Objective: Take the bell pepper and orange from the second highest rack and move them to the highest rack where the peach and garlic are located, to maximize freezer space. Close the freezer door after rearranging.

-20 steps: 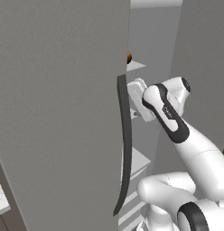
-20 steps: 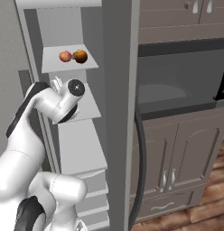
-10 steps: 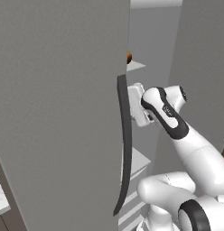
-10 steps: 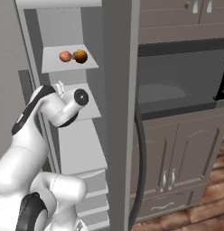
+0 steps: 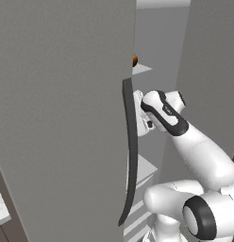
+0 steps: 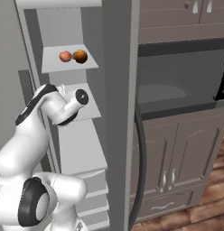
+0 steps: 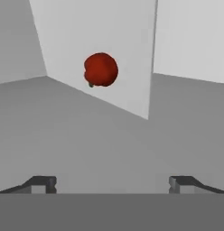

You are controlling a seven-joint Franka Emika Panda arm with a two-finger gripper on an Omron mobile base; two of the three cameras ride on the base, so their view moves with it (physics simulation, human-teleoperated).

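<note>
Right now my fingers [image 7: 42, 184] are spread wide and empty, the pepper [image 7: 100, 69] well ahead, so an off-line reach could nudge it rolling along the shelf [image 7: 100, 54].

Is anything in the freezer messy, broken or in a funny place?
Nothing looks spilled or broken. The peach and the orange sit side by side on one pale shelf. The red bell pepper rests alone on its own shelf, ahead of the open gripper.
</note>
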